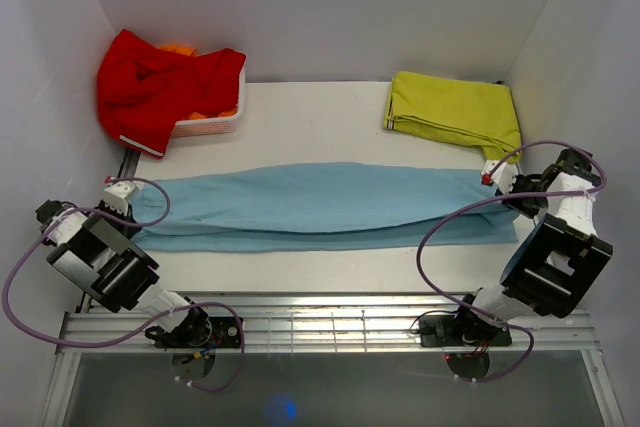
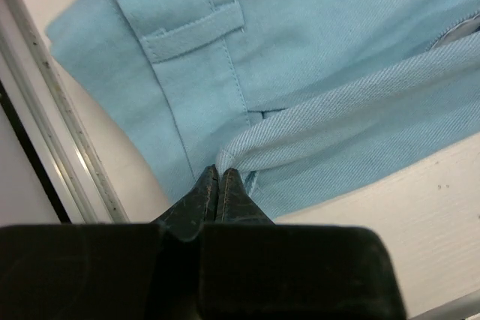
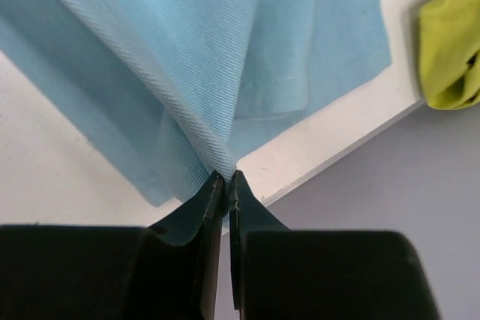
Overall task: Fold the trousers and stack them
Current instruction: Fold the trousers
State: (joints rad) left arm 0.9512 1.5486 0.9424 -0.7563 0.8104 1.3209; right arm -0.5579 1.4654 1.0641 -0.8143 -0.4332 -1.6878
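Two pinches hold the trousers (image 1: pixel 320 202), one at each end. They lie flat and long across the middle of the white worktop (image 1: pixel 330 107), from 9 o'clock to 3 o'clock in the view from above. The left fingers (image 2: pixel 204 196) are squeezed tight on a fold of cloth at the waist end, at 9 o'clock, just below a belt loop (image 2: pixel 191 31). The right fingers (image 3: pixel 210 196) are squeezed tight on a little peak of cloth at the leg end, at 3 o'clock, near the worktop's edge. The cloth looks soft, thin and light. I think it will sag in the middle when lifted, bend anywhere, and slide easily on the smooth top. It should not break or slip out if both ends are held by a thick seam or hem. I can see no brand, label or words anywhere. A yellow-green garment (image 1: pixel 455 112) lies at 1 o'clock and a red garment (image 1: pixel 160 82) at 11 o'clock.
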